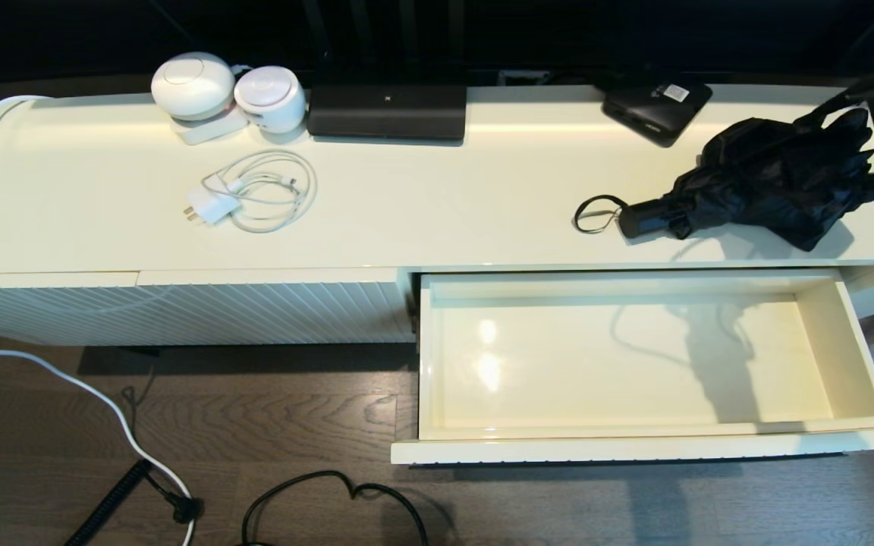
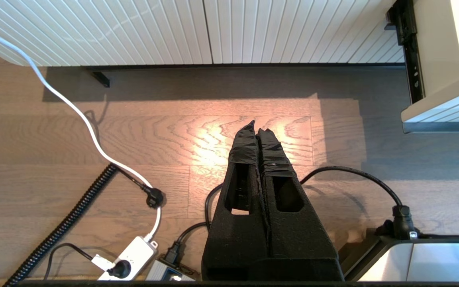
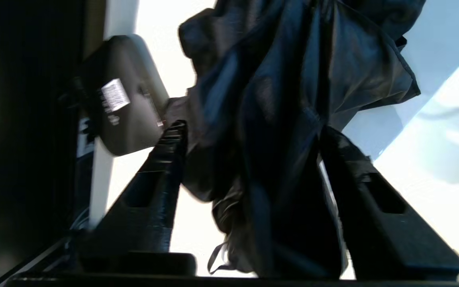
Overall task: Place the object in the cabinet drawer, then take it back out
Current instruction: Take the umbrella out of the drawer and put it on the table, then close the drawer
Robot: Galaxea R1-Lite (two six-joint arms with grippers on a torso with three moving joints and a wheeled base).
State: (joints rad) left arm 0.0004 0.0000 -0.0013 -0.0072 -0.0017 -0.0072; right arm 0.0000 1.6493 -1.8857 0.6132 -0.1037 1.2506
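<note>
Right tool (image 3: 249, 151) spread wide around umbrella (image 1: 771, 178) fabric near worktop (image 1: 437, 205) right edge, beside empty open drawer (image 1: 858, 356). Best closing firmly on the bunched middle before lifting. Left tool (image 2: 258, 137) parked shut above floor.

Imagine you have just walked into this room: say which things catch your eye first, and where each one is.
First comes the black umbrella, lying on the cream cabinet top at its right end, with the right tool open around its bunched fabric. Just below it the cabinet drawer stands pulled wide open and empty, its glossy inside catching the light. At the left, a coiled white charger cable lies before two round white devices.
</note>
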